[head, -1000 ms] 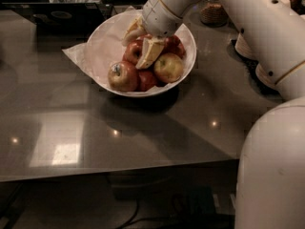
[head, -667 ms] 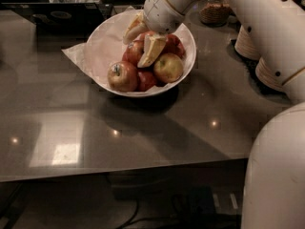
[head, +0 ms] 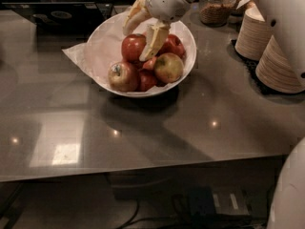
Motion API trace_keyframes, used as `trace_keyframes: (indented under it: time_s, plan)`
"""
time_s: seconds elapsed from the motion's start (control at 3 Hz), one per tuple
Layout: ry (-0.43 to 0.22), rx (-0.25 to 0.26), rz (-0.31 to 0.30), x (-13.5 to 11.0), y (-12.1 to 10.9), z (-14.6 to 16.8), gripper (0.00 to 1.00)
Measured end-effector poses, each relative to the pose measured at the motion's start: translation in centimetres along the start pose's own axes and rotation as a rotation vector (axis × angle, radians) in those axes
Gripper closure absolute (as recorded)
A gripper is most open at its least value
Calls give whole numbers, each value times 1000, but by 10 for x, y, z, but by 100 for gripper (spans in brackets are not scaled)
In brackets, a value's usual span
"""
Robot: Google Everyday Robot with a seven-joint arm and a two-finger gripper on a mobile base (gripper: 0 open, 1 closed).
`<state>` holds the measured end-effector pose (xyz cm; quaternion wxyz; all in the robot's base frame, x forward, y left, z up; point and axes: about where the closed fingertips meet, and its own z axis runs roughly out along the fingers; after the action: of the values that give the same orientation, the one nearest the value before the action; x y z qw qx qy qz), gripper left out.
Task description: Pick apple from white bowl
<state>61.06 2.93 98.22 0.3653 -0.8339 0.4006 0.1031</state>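
Observation:
The white bowl (head: 188,32) with a crumpled paper lining stands at the back middle of the grey table and holds several apples. My gripper (head: 137,45) reaches into it from above. Its two cream fingers (head: 153,39) sit just above the deep-red apple (head: 133,46), which is at the top of the pile, and are closed. A yellow-green blushed apple (head: 168,67) lies just to the right. A red-yellow apple (head: 123,76) lies at the bowl's front left.
Stacks of cream paper bowls (head: 279,56) stand at the right edge, with a glass jar (head: 214,6) behind the bowl. A dark laptop-like object (head: 62,14) lies at the back left. The table's front edge (head: 143,171) runs across the lower frame.
The gripper has risen a little inside the bowl, and the deep-red apple now shows below its fingers. The arm now hides less of the paper bowl stacks.

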Motion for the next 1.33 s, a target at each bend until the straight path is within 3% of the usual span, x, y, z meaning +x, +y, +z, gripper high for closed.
trace_keyframes:
  time_s: [0.67, 1.0, 1.33]
  plan:
    - [5, 67, -25, -18, 6, -25, 100]
    - [27, 93, 2, -19, 19, -35, 100]
    - [28, 91, 5, -18, 20, -35, 81]
